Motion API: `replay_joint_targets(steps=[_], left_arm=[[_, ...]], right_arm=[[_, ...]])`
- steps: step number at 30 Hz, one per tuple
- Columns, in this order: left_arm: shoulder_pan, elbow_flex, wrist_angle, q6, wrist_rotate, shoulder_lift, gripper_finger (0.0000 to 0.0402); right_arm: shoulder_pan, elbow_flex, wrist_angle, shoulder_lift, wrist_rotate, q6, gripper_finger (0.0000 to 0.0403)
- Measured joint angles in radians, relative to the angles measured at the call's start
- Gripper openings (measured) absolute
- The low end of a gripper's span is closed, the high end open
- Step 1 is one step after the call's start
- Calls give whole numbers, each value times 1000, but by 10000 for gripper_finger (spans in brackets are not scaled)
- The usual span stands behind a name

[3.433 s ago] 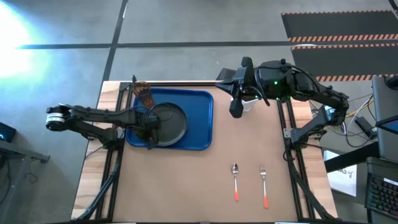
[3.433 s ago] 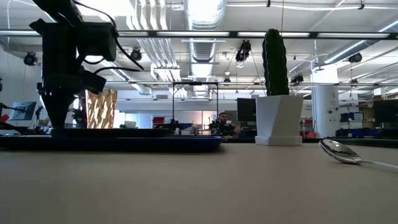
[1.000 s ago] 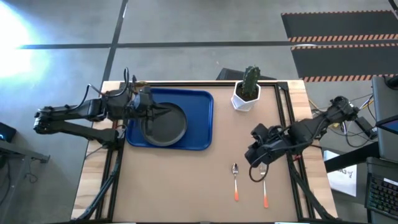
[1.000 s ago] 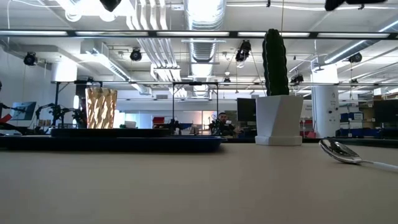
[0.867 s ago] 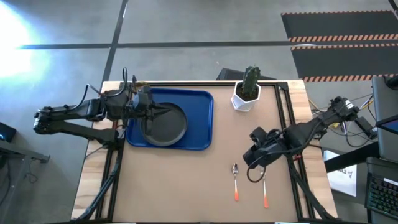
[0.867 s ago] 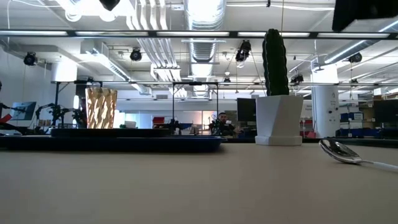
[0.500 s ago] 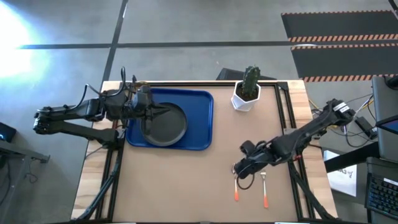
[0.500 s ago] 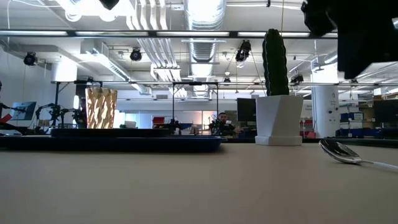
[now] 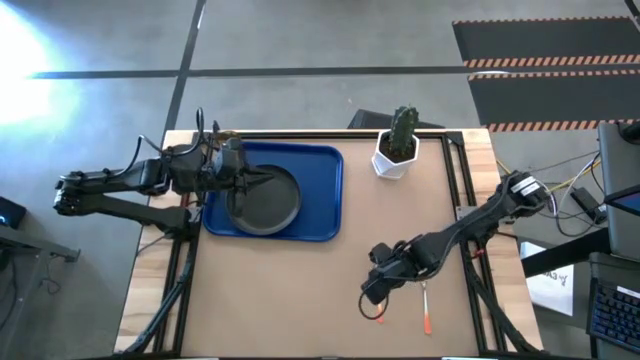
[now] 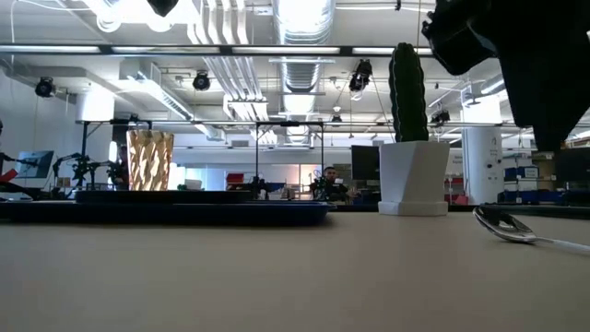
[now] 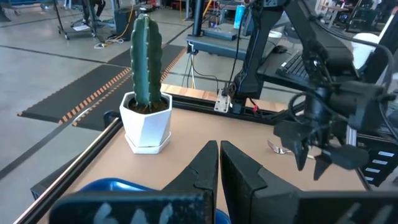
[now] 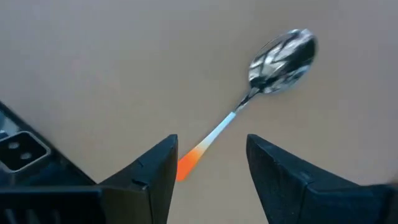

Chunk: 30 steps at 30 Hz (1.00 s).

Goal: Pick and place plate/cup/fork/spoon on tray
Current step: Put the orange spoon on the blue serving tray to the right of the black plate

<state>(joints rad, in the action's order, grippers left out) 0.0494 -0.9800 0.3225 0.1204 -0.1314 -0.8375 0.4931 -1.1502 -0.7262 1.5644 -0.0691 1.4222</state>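
I see my right end effector (image 12: 209, 163), fingers spread, straddling the handle of the spoon (image 12: 261, 81), whose bowl overhead it hides; the cactus pot (image 9: 398, 143) stands well clear at the tabletop's far edge.

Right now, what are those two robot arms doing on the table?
They are putting tableware on the blue tray. The plate and the cup are already on it. The right gripper hangs over the spoon with its fingers open on either side of the handle, not gripping it yet. The fork lies on the table beside it. The left gripper, fingers shut, waits above the tray.
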Motion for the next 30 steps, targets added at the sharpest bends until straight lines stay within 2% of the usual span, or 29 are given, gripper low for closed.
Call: replay_joint_targets(steps=[7,11,15,26,30], left_arm=[[0,4,0,0,0,2,0],[0,4,0,-1,1,3,0],[0,5,1,-3,18,8,0],[1,5,6,-28,73,48,0],[1,5,17,-32,74,74,0]], right_arm=[[0,-61,-24,133,-102,2,180],[0,-79,-34,171,-118,36,180],[0,-82,-32,173,-110,99,180],[0,-77,-41,173,-1,320,180],[0,-77,-45,173,2,356,180]])
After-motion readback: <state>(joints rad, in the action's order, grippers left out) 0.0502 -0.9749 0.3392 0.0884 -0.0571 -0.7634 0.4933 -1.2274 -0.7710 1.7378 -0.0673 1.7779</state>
